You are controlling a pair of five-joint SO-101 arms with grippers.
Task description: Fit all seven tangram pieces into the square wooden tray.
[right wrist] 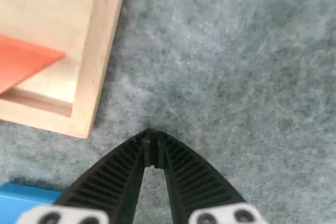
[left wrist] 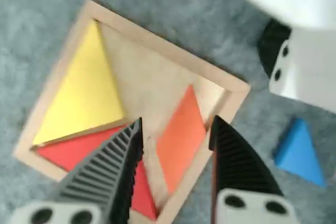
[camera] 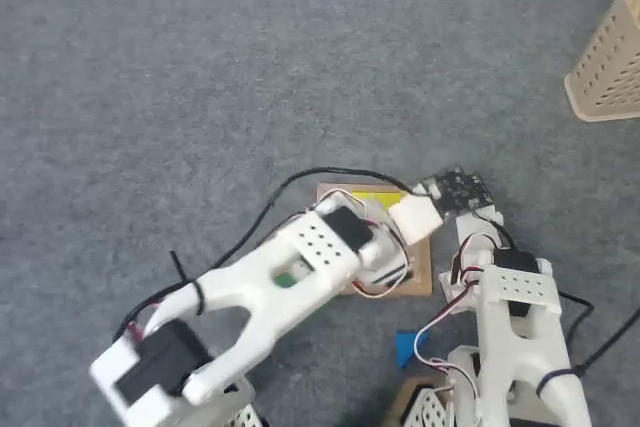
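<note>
The square wooden tray (left wrist: 231,91) holds a yellow triangle (left wrist: 86,90), a red triangle (left wrist: 79,150) and an orange parallelogram (left wrist: 181,137). My left gripper (left wrist: 177,124) hangs open just above the tray, its fingers either side of the orange piece. My right gripper (right wrist: 152,136) is shut on nothing, over the grey carpet just off the tray's corner (right wrist: 97,56). A blue triangle (left wrist: 299,150) lies on the carpet outside the tray, beside the right arm. In the high view the left arm (camera: 300,267) covers most of the tray (camera: 422,275).
Grey carpet (camera: 200,97) covers the table, with open room to the left and back. A perforated plastic basket (camera: 610,57) stands at the far right. The right arm (camera: 510,317) stands close beside the tray, with the blue triangle (camera: 405,347) to its left.
</note>
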